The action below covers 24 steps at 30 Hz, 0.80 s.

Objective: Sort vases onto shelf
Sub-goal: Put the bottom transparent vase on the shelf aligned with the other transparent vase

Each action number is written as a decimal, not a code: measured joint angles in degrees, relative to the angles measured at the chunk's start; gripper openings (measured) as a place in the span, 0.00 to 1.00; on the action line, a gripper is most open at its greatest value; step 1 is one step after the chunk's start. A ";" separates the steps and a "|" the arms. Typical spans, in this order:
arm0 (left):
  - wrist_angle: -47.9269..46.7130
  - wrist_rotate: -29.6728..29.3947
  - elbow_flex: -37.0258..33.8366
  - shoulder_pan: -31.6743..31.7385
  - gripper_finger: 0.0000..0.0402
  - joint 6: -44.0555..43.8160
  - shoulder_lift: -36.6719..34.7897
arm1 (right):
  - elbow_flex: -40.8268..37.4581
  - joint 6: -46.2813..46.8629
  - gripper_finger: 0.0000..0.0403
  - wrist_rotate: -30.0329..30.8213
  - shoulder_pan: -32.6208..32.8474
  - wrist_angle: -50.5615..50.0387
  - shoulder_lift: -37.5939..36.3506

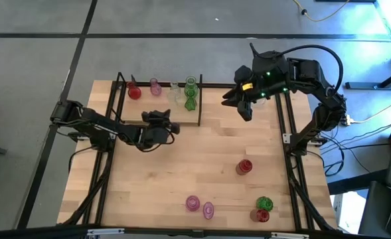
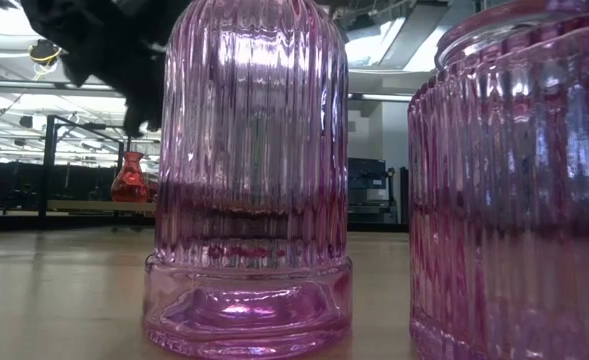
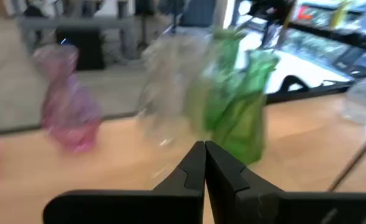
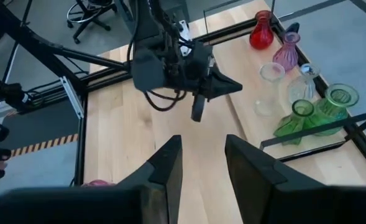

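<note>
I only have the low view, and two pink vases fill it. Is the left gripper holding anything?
Observer: No. The left gripper is shut on nothing, just in front of the shelf.
Operator: How many vases are off the shelf?
Observer: Six: two pink vases, a red vase, a green vase beside a second red vase, and a clear vase.
Operator: And the right arm?
Observer: The right gripper hovers open and empty past the shelf's right end.
</note>
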 joint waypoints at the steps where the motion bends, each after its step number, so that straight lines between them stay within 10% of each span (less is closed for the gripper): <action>1: -3.40 -0.24 0.00 0.00 0.00 -3.47 0.00 | 0.00 0.11 0.28 0.00 0.00 -0.04 0.00; 8: -12.92 8.21 -0.10 3.10 0.00 -11.77 0.02 | 0.00 0.59 0.28 0.02 0.02 -1.07 0.00; 24: 9.60 21.99 -8.50 10.37 0.00 -2.66 0.04 | 0.00 -1.80 0.28 1.14 0.00 -1.17 0.00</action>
